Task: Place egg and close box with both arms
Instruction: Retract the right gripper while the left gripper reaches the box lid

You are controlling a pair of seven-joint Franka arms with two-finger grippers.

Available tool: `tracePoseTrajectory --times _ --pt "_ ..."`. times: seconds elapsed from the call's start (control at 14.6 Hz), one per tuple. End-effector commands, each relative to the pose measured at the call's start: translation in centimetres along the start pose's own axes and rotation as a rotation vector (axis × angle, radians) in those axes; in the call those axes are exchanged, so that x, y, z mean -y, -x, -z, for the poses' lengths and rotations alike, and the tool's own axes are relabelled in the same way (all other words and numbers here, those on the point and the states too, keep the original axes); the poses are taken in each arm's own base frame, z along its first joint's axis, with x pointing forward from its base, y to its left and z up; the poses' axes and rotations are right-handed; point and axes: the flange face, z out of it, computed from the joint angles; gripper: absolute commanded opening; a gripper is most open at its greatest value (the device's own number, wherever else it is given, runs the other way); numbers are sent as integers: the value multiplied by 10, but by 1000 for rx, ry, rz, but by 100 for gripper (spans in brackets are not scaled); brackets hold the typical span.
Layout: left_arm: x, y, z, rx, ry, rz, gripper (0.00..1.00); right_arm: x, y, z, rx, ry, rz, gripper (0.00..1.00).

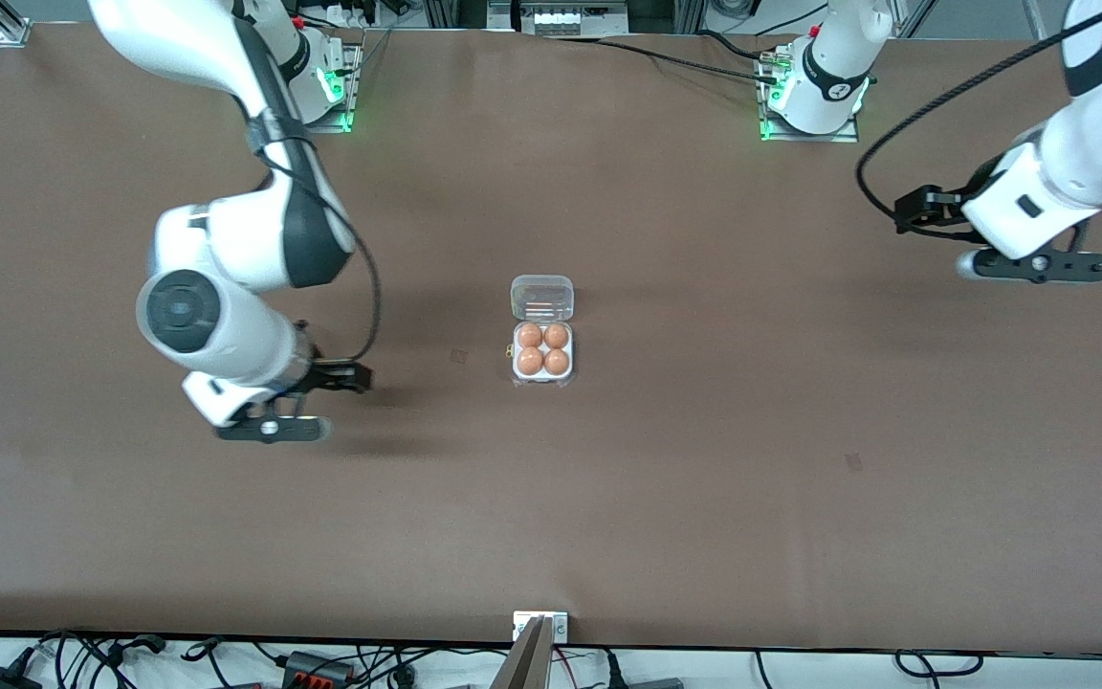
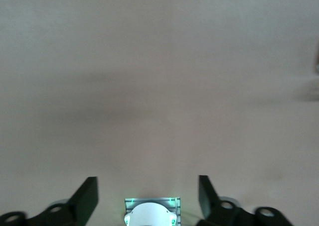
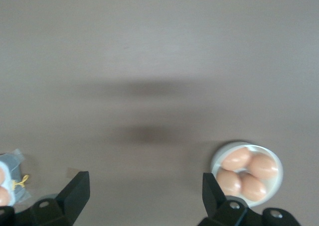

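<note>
Seeing the box (image 1: 542, 352) mid-table with four eggs (image 1: 542, 348) and its lid (image 1: 541, 297) open, we'd press that flimsy lid gently at its edge, left gripper (image 2: 148, 196) and right gripper (image 3: 145, 193) both spread, empty.

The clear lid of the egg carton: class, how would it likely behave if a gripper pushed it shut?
The clear lid lies open, hinged to the carton; thin plastic, so probably it flexes. The carton looks light and might slide. All four eggs sit in cells, so probably nothing rolls.

high front overview, wrist views downward (tabletop)
</note>
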Motion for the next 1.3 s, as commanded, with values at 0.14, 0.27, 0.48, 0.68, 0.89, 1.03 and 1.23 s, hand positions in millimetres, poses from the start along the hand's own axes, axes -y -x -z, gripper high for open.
tracePoseTrajectory --times 0.14,0.27,0.48,0.68,0.89,1.03,1.23 --pt "-102 4 -39 91 7 -130 29 -51 -2 51 13 9 -10 100" --pt "-153 12 -54 112 -11 -125 13 -71 -5 58 5 -1 -41 100" --pt "-242 19 -92 99 -2 -29 1 -101 -8 71 -10 -14 -91 100" --pt "-298 36 -131 48 21 15 1 -146 -11 84 -16 -64 -144 100" --pt "-353 62 -167 -21 53 48 1 -176 -3 107 -36 -116 -160 100" --pt "-378 69 -191 -38 70 53 1 -210 5 120 -44 -132 -185 100" --pt "-402 67 -223 -75 66 46 1 -231 16 132 -6 -82 -168 100"
